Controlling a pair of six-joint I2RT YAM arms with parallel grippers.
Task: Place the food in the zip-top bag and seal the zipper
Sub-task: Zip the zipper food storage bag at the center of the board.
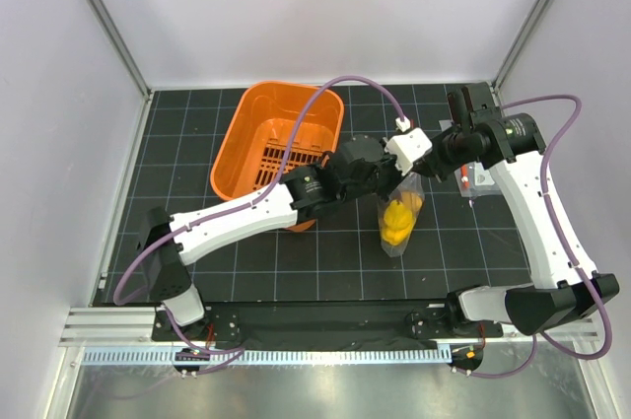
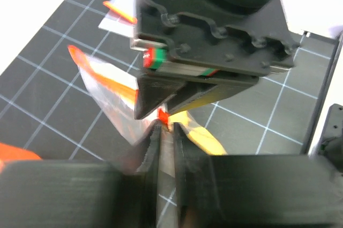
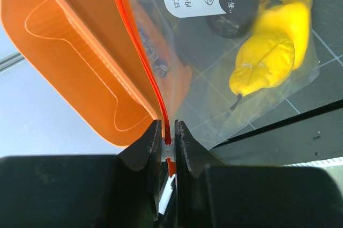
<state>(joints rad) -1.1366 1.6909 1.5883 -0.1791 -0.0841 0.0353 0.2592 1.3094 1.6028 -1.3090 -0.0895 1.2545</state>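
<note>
The clear zip-top bag (image 1: 394, 242) hangs above the mat between both grippers, with a white printed label showing on it. Inside is the food (image 1: 397, 218): yellow pieces (image 3: 268, 56), a dark brown round one (image 3: 231, 20) and an orange piece (image 3: 179, 75). My left gripper (image 1: 402, 178) is shut on the bag's top edge (image 2: 166, 126), next to a bit of the red-orange zipper (image 2: 162, 115). My right gripper (image 1: 426, 161) is shut on the zipper's white slider (image 3: 169, 143), and the zipper strip (image 3: 136, 45) runs away from the jaws. The right gripper's body fills the top of the left wrist view.
An orange basket (image 1: 281, 143) stands at the left of the bag, under the left forearm, and fills the left of the right wrist view (image 3: 69, 51). A second small clear pouch with a red strip (image 1: 471, 180) lies on the black grid mat to the right, also seen in the left wrist view (image 2: 115, 16).
</note>
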